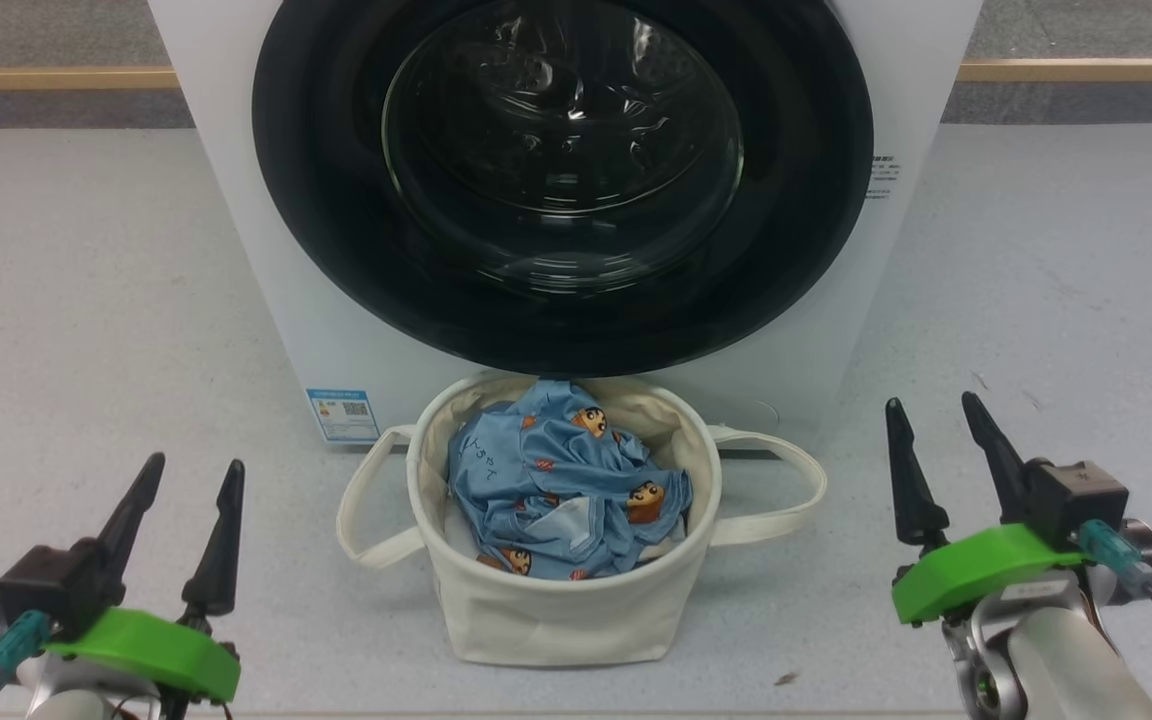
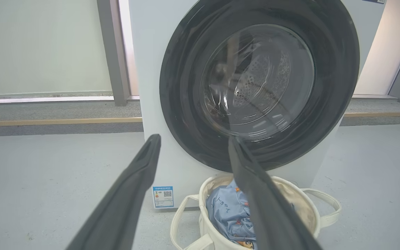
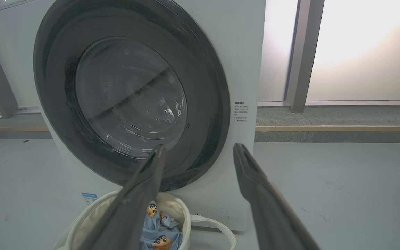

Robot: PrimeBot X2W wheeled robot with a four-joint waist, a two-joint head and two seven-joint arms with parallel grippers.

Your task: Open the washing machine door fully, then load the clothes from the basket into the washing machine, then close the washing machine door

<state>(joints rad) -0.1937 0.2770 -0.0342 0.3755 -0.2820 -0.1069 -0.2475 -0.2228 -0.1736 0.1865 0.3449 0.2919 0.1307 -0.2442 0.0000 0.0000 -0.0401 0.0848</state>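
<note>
The large round washing machine door, with a glossy black rim around bulging clear glass, sits shut and flush in the front of the big white front-loading washing machine. A small blue sticker sits at the front's lower left corner. Directly below the door, at the foot of the machine, the round cream canvas basket with two loop handles stands upright on the pale grey floor. The light blue clothes, printed with small cartoon faces, lie crumpled inside it. The left gripper hangs well to the basket's left and the right gripper well to its right. Both have their dark fingers spread wide, empty and touching nothing.
</note>
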